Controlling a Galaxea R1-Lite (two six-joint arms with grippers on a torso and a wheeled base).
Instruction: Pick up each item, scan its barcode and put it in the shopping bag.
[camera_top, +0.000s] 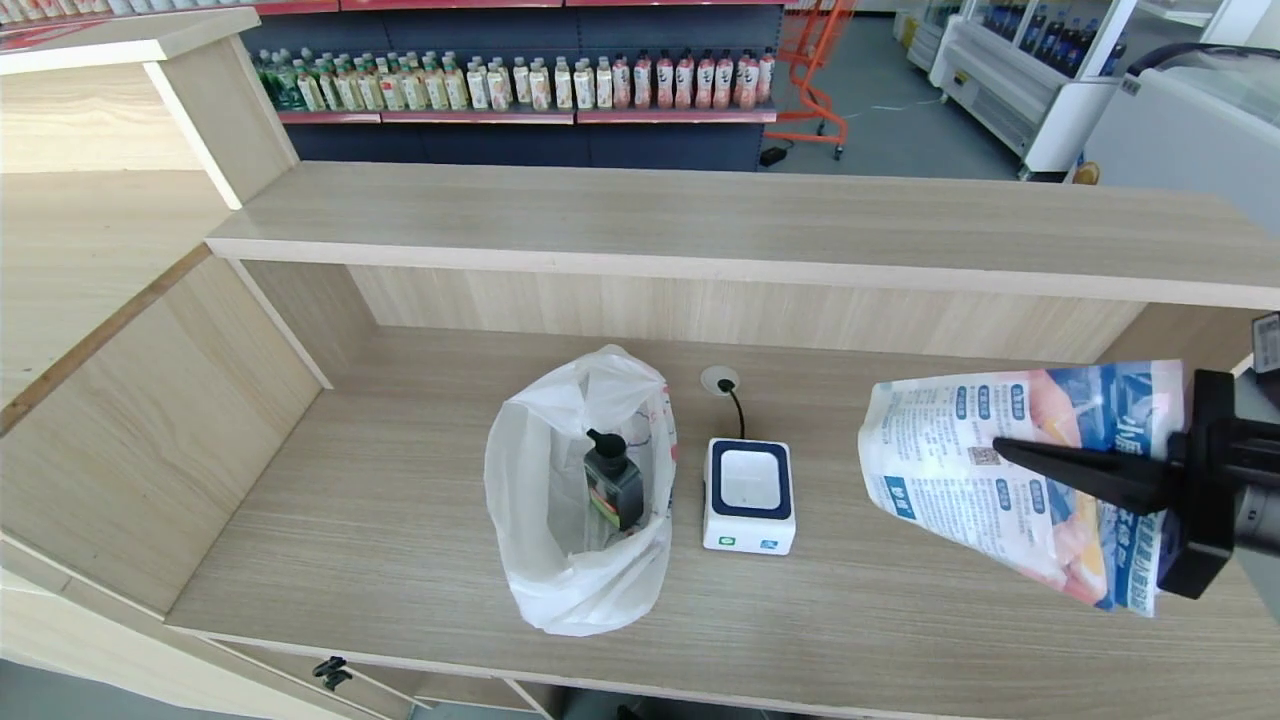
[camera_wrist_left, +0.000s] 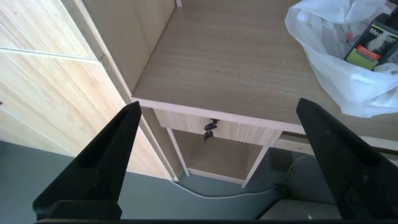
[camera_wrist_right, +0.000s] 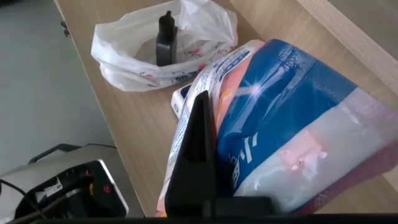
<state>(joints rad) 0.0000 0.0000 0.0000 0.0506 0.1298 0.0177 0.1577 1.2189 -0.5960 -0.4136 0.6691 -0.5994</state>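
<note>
Right gripper clamps 1 soft printed pouch across its middle (probably slippery, contents shifting); scanner and shopping bag lie to the gripper's left.

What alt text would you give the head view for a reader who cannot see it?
The right gripper holds a blue and white pouch above the wooden counter, right of a white scanner. Left of the scanner, a white shopping bag holds a dark pump bottle.

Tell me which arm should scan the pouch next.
Right. The right gripper holds the pouch near the scanner; the left gripper hangs open and empty off the counter's front edge.
</note>
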